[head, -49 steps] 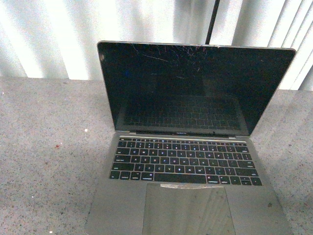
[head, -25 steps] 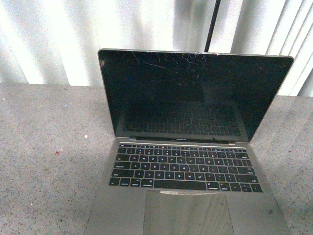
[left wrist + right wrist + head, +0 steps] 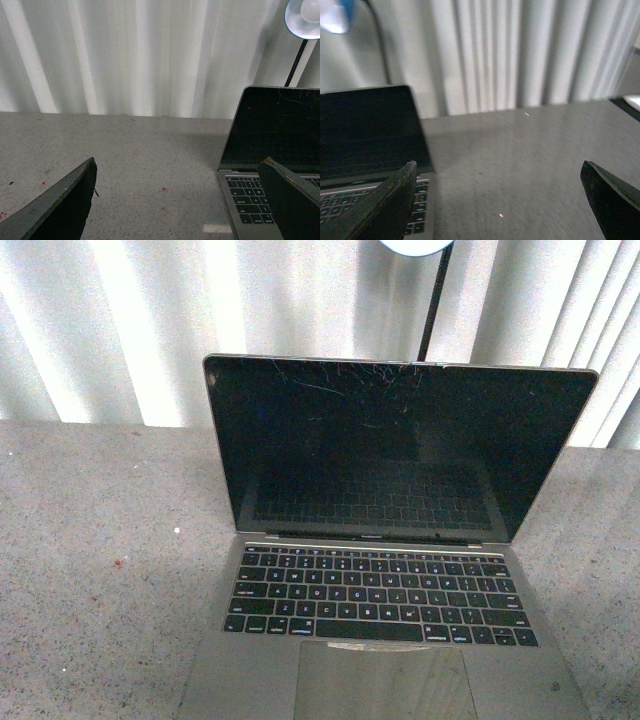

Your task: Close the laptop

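The slim silver-grey metal laptop (image 3: 385, 540) stands open in the centre and lower right of the front view. Its base lies flat on the grey speckled tabletop (image 3: 100, 570) and runs off the bottom edge of the frame. Its black screen (image 3: 400, 440) is raised and leans slightly back, with fine pale scratches along its top and a dim reflection of the black keys (image 3: 375, 595) in its lower half. The large trackpad (image 3: 380, 685) sits at the bottom centre of the frame, with a scuffed strip along its upper edge. Behind the lid a thin black pole (image 3: 432, 300) rises to a white round lamp head (image 3: 412, 244) at the top edge, in front of a white ribbed wall (image 3: 150, 320).

In the left wrist view the left gripper (image 3: 178, 162) is spread wide, its 2 dark fingers (image 3: 60, 210) well apart with tabletop showing between them. 1 finger overlaps the keyboard edge of the laptop (image 3: 270, 135) in the picture; whether it touches cannot be told. In the right wrist view the right gripper (image 3: 498, 164) is likewise spread wide and grips nothing. 1 of its 2 fingers (image 3: 385, 205) lies across a corner of the laptop (image 3: 367, 130), contact unclear.
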You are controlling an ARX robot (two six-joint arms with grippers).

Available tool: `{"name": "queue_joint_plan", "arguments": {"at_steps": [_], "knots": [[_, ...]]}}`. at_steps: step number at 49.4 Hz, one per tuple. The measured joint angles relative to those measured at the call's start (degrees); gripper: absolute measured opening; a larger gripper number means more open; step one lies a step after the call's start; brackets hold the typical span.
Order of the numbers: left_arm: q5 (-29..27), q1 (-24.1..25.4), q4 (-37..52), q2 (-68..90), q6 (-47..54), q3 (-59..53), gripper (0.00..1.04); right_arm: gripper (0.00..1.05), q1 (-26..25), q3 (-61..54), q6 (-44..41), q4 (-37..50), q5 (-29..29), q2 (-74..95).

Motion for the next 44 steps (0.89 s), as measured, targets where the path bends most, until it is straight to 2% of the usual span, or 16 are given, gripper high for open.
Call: {"name": "queue_joint_plan", "arguments": {"at_steps": [1,3,6,8,14,22,26,29,35,39,44], "knots": [[-0.3,-0.2,-0.3,0.3,-0.2,0.1,0.98,0.97,0.9,0.0,0.8,0.5,2.6,1.2],[-5.6,-1.7,-6.4,2.8,-3.2,2.1,0.98,0.97,1.8,0.0,1.7,2.1,4.9,2.8],[-10.6,-3.4,-15.9,9.3,-7.9,5.7,0.98,0.97,2.1,0.0,3.2,6.1,4.7,6.0],[-11.9,-3.8,-18.3,12.3,-10.9,6.4,0.98,0.97,2.0,0.0,3.7,9.7,4.0,8.5],[-13.3,-6.1,-14.6,15.9,-15.9,6.3,0.98,0.97,-0.9,0.0,3.8,21.8,-0.6,19.1],[-14.6,-11.0,-2.5,24.3,-16.6,6.4,0.98,0.97,-6.3,2.0,2.1,37.4,-7.7,35.3],[-11.6,-11.6,8.8,33.0,-14.7,6.8,0.98,0.97,-9.4,6.6,-0.8,46.6,-11.7,48.0],[-7.8,-10.1,18.6,41.7,-11.6,8.9,0.98,0.97,-11.0,11.3,-4.1,51.9,-14.1,57.0],[1.9,-5.6,34.2,59.7,-2.4,17.2,0.98,0.97,-12.5,21.8,-10.3,54.8,-17.6,70.2],[6.3,-4.2,35.6,68.4,4.6,24.6,0.98,0.97,-12.5,30.2,-17.2,52.7,-21.6,76.7],[10.6,-4.5,32.7,74.4,14.6,32.3,0.98,0.97,-12.3,37.6,-26.1,48.6,-25.1,81.5]]}}
